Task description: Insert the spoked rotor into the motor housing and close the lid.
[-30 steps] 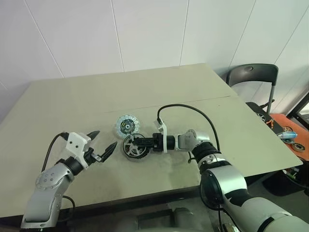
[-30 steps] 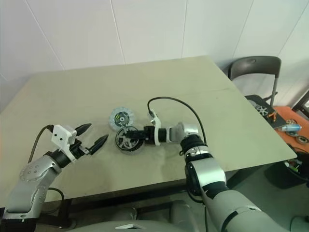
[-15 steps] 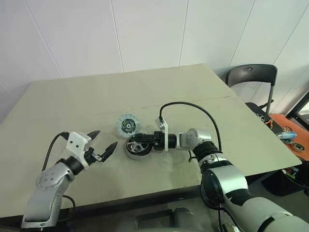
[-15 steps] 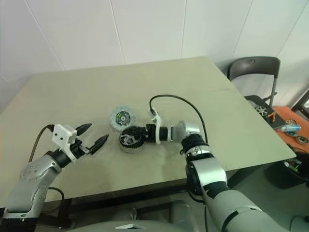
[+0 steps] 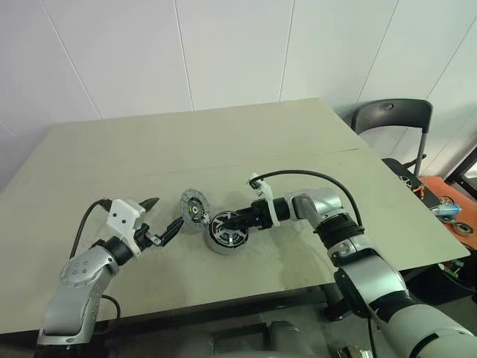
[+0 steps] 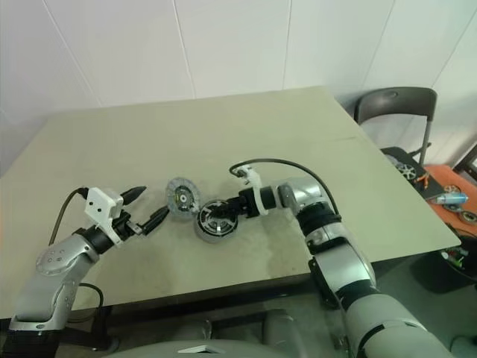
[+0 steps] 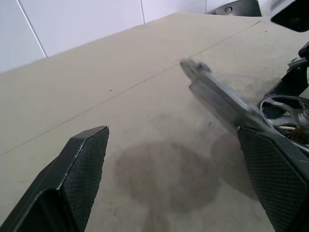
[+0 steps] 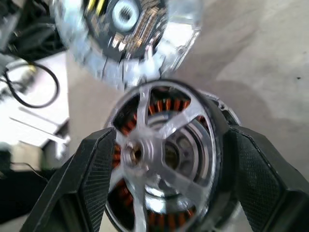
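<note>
The spoked rotor [image 8: 161, 152] is seen seated in the motor housing [image 5: 228, 230], its spokes lying over the copper windings, near the middle of the table [image 5: 112, 156] and somewhat toward the near edge. Since a second ago the right gripper [image 5: 237, 221] has been opened from a closed pinch on the rotor, and its fingers [image 8: 91, 169] now stand wide on either side of the housing rim with nothing held; the insertion is judged done, or nearly so. The lid [image 5: 194, 206] has been tipped up onto its edge, just beside the housing on the robot's left, its greenish face toward the housing, so closing remains. The left gripper [image 5: 158, 221] is held fully spread and empty, just left of the lid. The table is a plain beige top, faintly stained; white panelled walls stand behind, and a dark chair [image 5: 389, 119] sits past the far right corner.
</note>
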Tool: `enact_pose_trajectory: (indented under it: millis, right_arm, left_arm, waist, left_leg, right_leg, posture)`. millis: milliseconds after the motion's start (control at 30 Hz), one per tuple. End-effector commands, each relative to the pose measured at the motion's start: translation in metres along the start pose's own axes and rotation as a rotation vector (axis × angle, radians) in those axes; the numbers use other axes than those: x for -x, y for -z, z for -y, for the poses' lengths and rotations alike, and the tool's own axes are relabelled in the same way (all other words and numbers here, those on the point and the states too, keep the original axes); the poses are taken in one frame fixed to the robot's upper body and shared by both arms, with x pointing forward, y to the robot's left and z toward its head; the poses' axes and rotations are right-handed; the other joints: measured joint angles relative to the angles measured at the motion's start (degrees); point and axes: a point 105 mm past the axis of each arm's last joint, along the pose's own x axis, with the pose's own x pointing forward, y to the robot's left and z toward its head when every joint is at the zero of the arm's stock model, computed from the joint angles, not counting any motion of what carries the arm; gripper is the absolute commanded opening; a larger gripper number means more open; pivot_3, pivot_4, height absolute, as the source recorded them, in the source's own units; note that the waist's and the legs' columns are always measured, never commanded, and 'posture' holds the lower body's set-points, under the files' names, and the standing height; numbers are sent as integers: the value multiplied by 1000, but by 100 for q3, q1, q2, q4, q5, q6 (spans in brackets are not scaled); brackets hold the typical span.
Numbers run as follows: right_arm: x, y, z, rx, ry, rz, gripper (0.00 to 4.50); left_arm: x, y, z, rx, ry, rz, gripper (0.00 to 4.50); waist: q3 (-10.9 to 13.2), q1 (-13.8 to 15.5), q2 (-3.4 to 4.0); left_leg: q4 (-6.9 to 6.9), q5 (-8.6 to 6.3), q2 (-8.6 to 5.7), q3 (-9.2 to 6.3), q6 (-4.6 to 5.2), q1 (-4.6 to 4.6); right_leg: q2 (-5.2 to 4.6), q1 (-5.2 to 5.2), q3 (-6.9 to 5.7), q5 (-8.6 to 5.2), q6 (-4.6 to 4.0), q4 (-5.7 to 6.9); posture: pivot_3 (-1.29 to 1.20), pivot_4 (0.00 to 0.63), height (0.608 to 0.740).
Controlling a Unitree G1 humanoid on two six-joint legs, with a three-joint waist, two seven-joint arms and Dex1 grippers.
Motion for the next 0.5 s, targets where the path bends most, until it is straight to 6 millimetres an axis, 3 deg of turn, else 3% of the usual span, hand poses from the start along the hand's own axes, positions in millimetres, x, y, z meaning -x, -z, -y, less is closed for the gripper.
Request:
enact_pose_trajectory:
  millis: [33, 267, 400, 500]
  right_arm:
    - [15, -21, -2, 80, 31, 36, 3620]
    - [21, -32, 5, 221, 111, 23, 3620]
    - [28, -71, 0, 312, 134, 215, 3620]
    - [22, -71, -6, 367, 116, 224, 2986]
  left_arm:
    - [-2, -9, -1, -39, 12, 16, 4500]
    - [-3, -14, -1, -53, 15, 17, 4500]
    - [-2, -15, -2, -57, 13, 17, 4500]
    - [-2, -18, -3, -60, 13, 22, 4500]
  waist:
    - [1, 11, -2]
    - [3, -34, -2]
    - [6, -33, 1]
    - [5, -25, -1]
  left_leg:
    - [4, 0, -1, 0, 0, -2]
    - [-9, 0, 2, 1, 0, -2]
    - [-11, 0, 2, 2, 0, -2]
    - [-12, 0, 3, -1, 0, -2]
  right_leg:
    - [-1, 0, 0, 0, 0, -1]
    - [3, -8, 0, 0, 0, 0]
    - [3, -11, 1, 1, 1, 0]
    - [3, -9, 0, 1, 1, -1]
  posture:
    - [0, 0, 740]
    - [0, 0, 740]
    - [0, 0, 740]
    - [0, 0, 740]
